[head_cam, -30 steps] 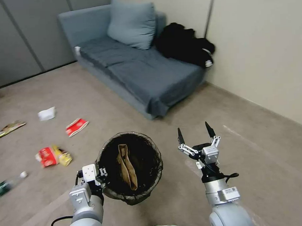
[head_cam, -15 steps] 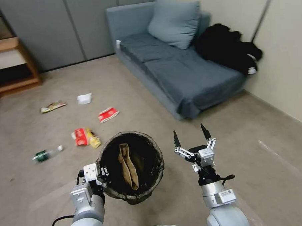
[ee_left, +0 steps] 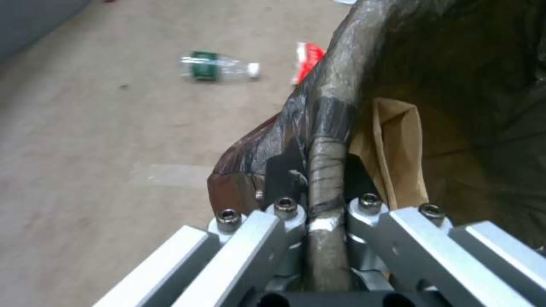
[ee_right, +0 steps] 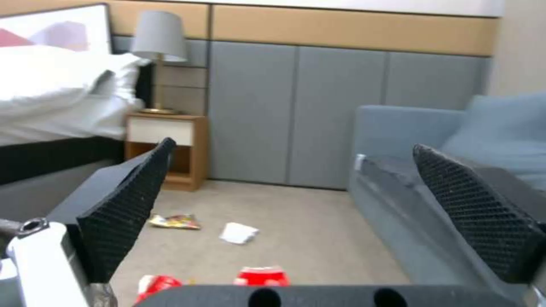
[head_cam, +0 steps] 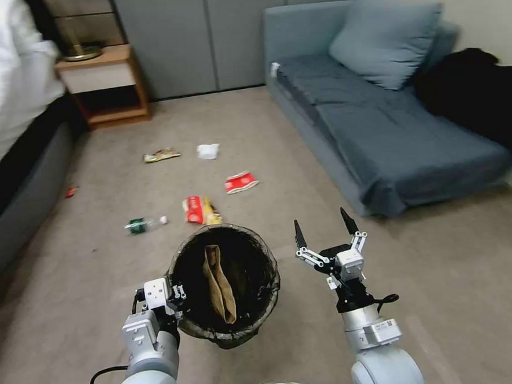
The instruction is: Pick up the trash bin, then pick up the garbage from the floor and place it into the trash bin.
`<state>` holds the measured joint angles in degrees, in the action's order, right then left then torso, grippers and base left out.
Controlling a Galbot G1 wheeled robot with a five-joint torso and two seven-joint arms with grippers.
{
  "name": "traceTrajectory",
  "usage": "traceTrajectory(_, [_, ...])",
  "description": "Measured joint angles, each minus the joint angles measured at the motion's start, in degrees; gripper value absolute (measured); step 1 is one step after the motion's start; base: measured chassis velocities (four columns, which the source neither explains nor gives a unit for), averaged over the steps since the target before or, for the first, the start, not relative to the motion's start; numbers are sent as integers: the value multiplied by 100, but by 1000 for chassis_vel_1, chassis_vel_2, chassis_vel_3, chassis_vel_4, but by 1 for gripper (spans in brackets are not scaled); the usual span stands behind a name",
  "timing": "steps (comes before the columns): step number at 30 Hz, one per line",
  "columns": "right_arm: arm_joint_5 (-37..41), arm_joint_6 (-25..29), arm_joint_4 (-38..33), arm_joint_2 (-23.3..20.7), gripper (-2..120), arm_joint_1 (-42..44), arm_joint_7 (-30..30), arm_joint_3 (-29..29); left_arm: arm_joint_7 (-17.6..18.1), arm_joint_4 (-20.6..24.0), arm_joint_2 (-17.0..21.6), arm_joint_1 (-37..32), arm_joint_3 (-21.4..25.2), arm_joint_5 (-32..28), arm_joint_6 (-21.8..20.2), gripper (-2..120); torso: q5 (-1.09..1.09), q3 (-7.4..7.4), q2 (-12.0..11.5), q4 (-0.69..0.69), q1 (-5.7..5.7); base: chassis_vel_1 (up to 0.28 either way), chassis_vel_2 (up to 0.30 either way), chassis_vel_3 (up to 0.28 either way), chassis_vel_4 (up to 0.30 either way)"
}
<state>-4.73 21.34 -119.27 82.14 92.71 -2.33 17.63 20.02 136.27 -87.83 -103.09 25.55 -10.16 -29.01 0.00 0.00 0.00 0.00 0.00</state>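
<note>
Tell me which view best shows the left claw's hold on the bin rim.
Left wrist view: the left claw is shut on the trash bin rim, close up. The head view shows that contact small, from above; the right wrist view hardly catches it.

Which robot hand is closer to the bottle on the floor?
Left. The left end effector grips the trash bin rim, nearer the bottle; the right end effector hangs open beyond the bin's other side.

Beige carpet floor (head_cam: 452,274); grey-blue sofa (head_cam: 401,140) right; wooden nightstand (head_cam: 101,80) with lamp (ee_right: 159,38); grey wall panels (head_cam: 204,36); white bed (head_cam: 8,84) left
</note>
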Motion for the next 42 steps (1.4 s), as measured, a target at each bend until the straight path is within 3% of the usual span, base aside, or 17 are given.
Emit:
traceTrajectory(13, [1, 0, -16, 16, 100, -2, 25, -4, -16, -2, 3, 18, 27, 24, 14, 0, 0, 0, 0, 0, 0, 126, 127, 134, 129])
traceTrajectory(20, [-2, 30, -14, 34, 100, 9, 65, -29, -147, -154, 17, 64, 82, 261, 257, 0, 0, 0, 0, 1, 0, 95, 87, 101, 86])
traceTrajectory(42, [26, 32, -55, 94, 100, 33, 84, -1, -394, -273, 15, 158, 41, 433, 566, 0, 0, 0, 0, 0, 0, 3, 3, 5, 4])
